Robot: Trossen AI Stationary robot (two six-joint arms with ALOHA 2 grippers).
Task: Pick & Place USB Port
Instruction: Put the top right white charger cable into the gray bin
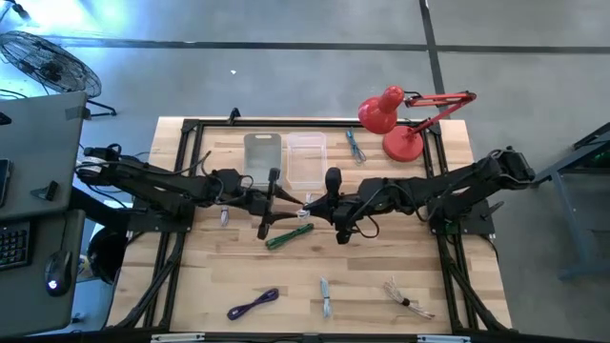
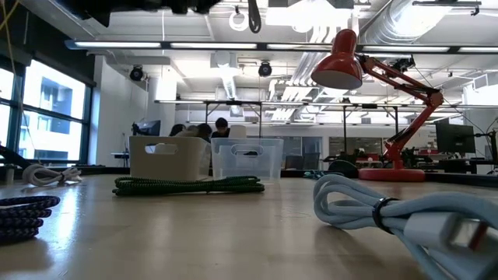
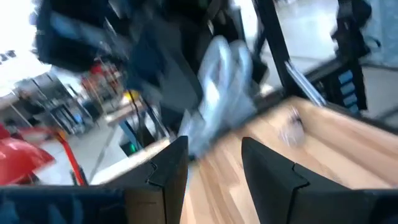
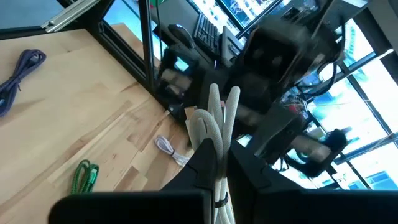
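Note:
A coiled white USB cable [image 4: 214, 115] is held above the table's middle by my right gripper [image 4: 219, 155], which is shut on it. In the high view the white cable [image 1: 307, 205] shows between my right gripper [image 1: 322, 208] and my left gripper [image 1: 279, 207]. My left gripper [image 3: 214, 165] is open and faces the white cable [image 3: 224, 74] from the left, a short way off. A green cable [image 1: 291, 235] lies on the table just near of both grippers. A grey bin [image 1: 262, 155] and a clear bin [image 1: 305, 157] stand at the far side. My right gripper pinches the white cable between its two fingers [image 4: 205, 163], on the bundle's lower part [image 4: 217, 146]. The fingers come level from the table's right. The cable is lifted clear, and its loops [image 4: 217, 106] stick out past the fingertips toward my left arm.
A red desk lamp [image 1: 396, 119] stands at the far right corner, with a blue-green cable [image 1: 355, 145] beside it. A purple cable [image 1: 253, 303], a pale blue cable [image 1: 326, 297] and a beige cable [image 1: 405, 297] lie along the near edge. A small white cable [image 1: 224, 216] sits under my left arm.

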